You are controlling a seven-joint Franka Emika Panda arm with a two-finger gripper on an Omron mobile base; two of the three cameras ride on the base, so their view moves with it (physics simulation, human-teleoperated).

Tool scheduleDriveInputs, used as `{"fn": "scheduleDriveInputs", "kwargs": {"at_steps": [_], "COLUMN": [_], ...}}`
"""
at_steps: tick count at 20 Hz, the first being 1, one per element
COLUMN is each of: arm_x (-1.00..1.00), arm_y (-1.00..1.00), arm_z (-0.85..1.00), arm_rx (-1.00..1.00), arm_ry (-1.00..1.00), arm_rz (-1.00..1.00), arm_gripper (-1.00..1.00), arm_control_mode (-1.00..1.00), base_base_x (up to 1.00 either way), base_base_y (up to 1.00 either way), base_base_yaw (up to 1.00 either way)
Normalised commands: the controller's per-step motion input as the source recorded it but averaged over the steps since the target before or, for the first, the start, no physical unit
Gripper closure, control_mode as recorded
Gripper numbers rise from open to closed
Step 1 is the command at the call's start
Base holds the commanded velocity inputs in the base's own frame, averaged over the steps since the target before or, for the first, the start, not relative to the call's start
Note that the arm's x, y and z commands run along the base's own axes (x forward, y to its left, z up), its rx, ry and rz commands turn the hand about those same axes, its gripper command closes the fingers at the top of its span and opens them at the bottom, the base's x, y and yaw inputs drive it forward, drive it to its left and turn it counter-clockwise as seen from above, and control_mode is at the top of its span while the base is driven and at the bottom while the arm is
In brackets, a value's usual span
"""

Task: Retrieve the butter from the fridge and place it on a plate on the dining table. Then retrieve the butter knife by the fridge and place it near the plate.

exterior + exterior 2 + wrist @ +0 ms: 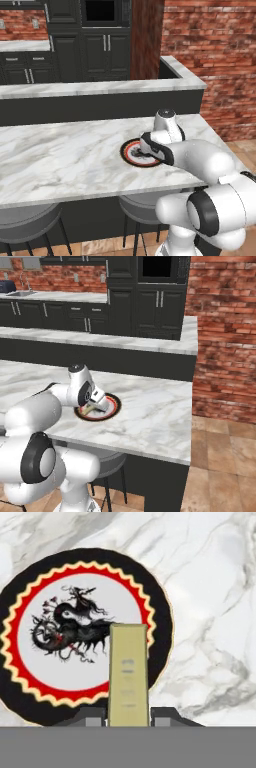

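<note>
The butter (128, 672), a thin pale-yellow stick, stands between the two fingertips of my gripper (128, 717), which is shut on it. It hangs just over the near right part of the plate (85, 556), a round plate with a dark rim, a red ring and a white patterned centre. The plate (125, 151) lies on the dining table (60, 160) near its right end, partly covered by my gripper (150, 150). In the right base view the gripper (95, 403) tilts down over the plate (114, 405), and a bit of the butter (88, 409) shows beneath it.
A raised marble counter (100, 89) on a dark wall runs behind the table. Round grey stools (30, 222) (137, 205) stand under the table's near edge. A brick wall (225, 331) closes off the right side, and dark cabinets (107, 50) stand at the back.
</note>
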Motion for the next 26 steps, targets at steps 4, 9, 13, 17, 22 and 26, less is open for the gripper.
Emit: {"fn": "scheduleDriveInputs", "kwargs": {"at_steps": [4, 9, 13, 17, 22, 26], "arm_x": [0.35, 0.41, 0.36, 0.40, 0.39, 0.05], "arm_y": [0.00, 0.00, 0.08, 0.14, 0.09, 0.00], "arm_z": [-0.23, -0.15, -0.18, -0.20, -0.23, -0.34], "arm_rx": [0.01, 0.00, 0.00, 0.00, 0.00, 0.00], "arm_ry": [0.06, 0.05, 0.06, 0.06, 0.05, 0.02], "arm_rz": [-0.07, -0.09, -0.10, -0.10, -0.10, -0.12], "arm_gripper": [1.00, 1.00, 1.00, 1.00, 1.00, 1.00], "arm_control_mode": [-1.00, -1.00, -1.00, -1.00, -1.00, -1.00], "base_base_x": [0.00, 0.00, 0.00, 0.00, 0.00, 0.00], "base_base_y": [0.00, 0.00, 0.00, 0.00, 0.00, 0.00], "base_base_yaw": [0.00, 0.00, 0.00, 0.00, 0.00, 0.00]}}
